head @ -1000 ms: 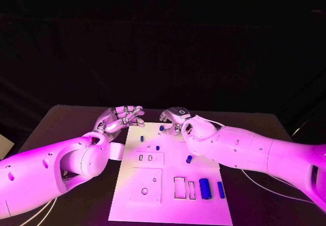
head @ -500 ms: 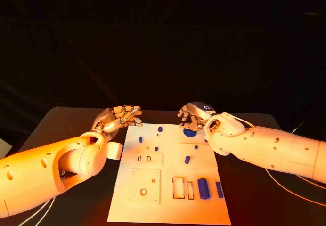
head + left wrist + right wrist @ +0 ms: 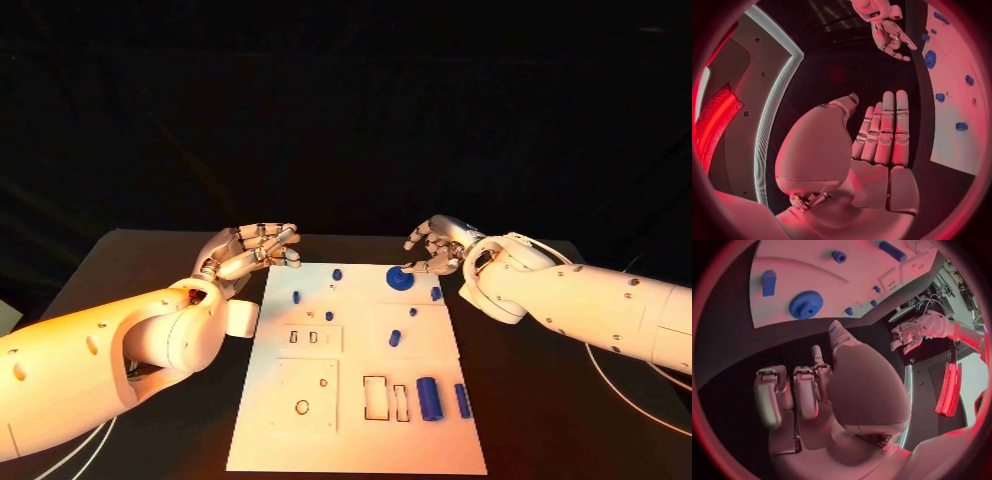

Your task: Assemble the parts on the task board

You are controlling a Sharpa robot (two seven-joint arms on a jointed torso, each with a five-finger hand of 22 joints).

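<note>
The white task board (image 3: 361,430) lies lengthwise in the middle of the table. A blue gear (image 3: 400,277) sits flat near its far right corner, also in the right wrist view (image 3: 806,304). My right hand (image 3: 440,245) hovers just beyond and to the right of the gear, fingers loosely bent and apart, holding nothing. Off the board's far left corner my left hand (image 3: 253,250) is raised; its fingers (image 3: 889,130) lie straight side by side with nothing in them. Small blue pegs (image 3: 338,273) dot the far half of the board.
Two blue cylinders (image 3: 428,397) lie side by side on the near right of the board, next to rectangular slots (image 3: 376,397). A blue block (image 3: 769,282) lies near the gear. The black table (image 3: 130,270) has bare room on either side of the board.
My right hand has drawn back to the right, off the far end of the board, leaving the blue gear lying there. The left hand has hardly moved.
</note>
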